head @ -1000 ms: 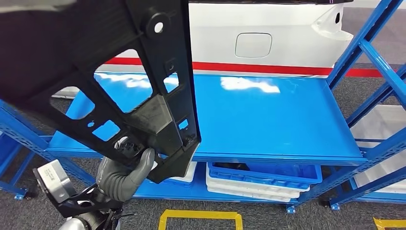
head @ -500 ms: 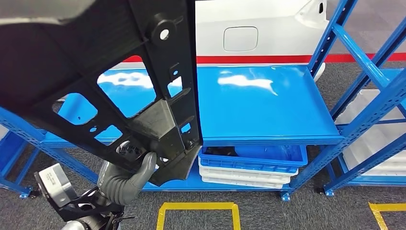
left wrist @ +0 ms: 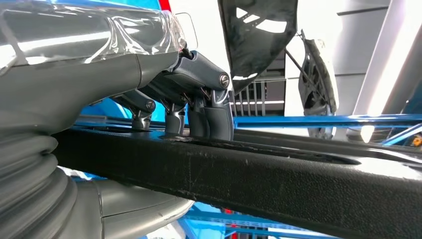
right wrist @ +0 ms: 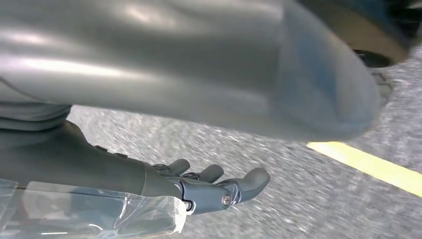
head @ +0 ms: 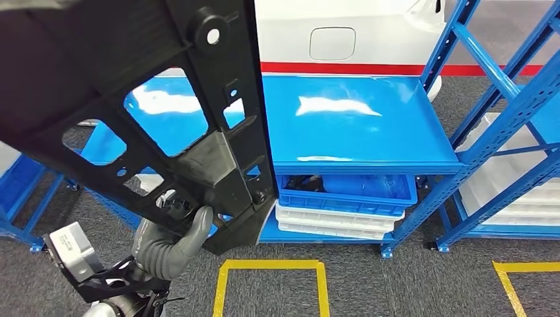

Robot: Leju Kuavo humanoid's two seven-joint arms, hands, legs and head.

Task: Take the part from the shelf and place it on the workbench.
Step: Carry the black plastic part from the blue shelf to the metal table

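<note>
Your left hand (head: 173, 241) grips the lower end of the big black openwork plastic part (head: 142, 112), its long axis rising up-left above the blue shelf (head: 370, 142); your right hand (right wrist: 214, 186) hangs empty, fingers loosely extended.

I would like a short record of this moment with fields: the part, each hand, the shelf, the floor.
part: large black plastic part with cut-out openings, lifted close before the head camera
left hand: left hand grips the part's lower edge; fingers lie over the edge
right hand: right hand hangs above the floor, fingers apart, holding nothing
shelf: blue shelf, top board bare; blue and white trays stacked beneath
floor: grey carpet with yellow tape outline
</note>
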